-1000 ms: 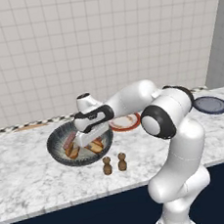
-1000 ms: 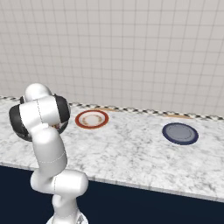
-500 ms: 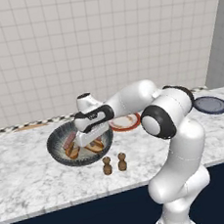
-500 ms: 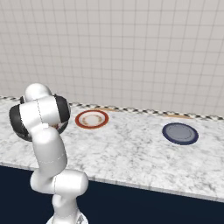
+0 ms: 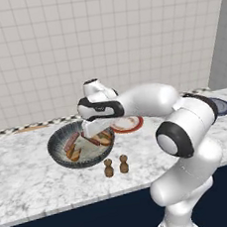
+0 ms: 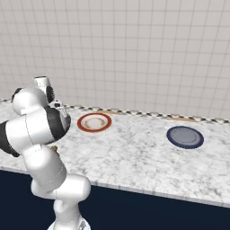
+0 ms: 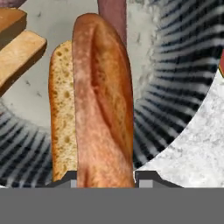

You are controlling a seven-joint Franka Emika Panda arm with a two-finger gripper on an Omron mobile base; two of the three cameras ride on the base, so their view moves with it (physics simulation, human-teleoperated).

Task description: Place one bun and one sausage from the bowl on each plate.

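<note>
In the hand view a golden-brown bun (image 7: pixel 103 109) runs lengthwise between my two fingertips, and my gripper (image 7: pixel 105 179) is shut on its sides. Under it lies the bowl (image 7: pixel 175 87), ribbed dark wall to the right, pale speckled floor above. A second bun (image 7: pixel 17 48) lies at the upper left, and the end of a sausage (image 7: pixel 113 13) pokes out beyond the held bun. From the left base view my gripper (image 5: pixel 95 130) hangs over the bowl (image 5: pixel 55 152), with a sausage (image 5: pixel 71 140) inside. The red-rimmed plate (image 5: pixel 129 125) (image 6: pixel 94 122) and the navy plate (image 6: pixel 184 137) stand to the right.
Two small brown shakers (image 5: pixel 109 168) (image 5: pixel 123 163) stand just in front of the bowl, near the counter's front edge. A tiled wall closes the back. Bare marble counter (image 6: pixel 134 152) stretches between the two plates.
The hand has risen higher over the bowl, and the arm's pose has changed; the plates and shakers have not moved.
</note>
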